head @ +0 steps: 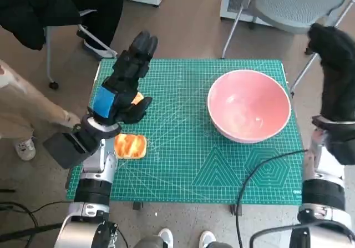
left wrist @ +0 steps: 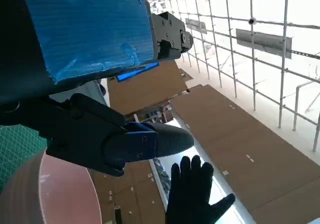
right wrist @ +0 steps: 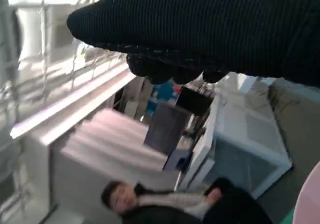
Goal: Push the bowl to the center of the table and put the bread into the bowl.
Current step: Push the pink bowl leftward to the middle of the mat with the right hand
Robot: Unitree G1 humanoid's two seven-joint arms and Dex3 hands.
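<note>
Bowl (head: 249, 105) empty, right of centre; bread (head: 130, 146) untouched | left hand (head: 125, 84) spread, empty | right hand (head: 335, 70) spread, empty

A pink bowl (head: 249, 105) sits on a green cutting mat (head: 188, 165) covering a small table, toward the mat's far right corner. At the mat's left edge, well apart from the bowl, the robot's left hand (head: 123, 87), black with blue tape over its back, is raised above the mat with fingers extended and holds nothing. Bread (head: 130, 146) lies on the mat just below that hand, partly hidden by the wrist. The gloved right hand (head: 335, 70) is lifted beyond the mat's right edge, beside the bowl. A seated person's legs (head: 33, 112) show left of the mat.
</note>
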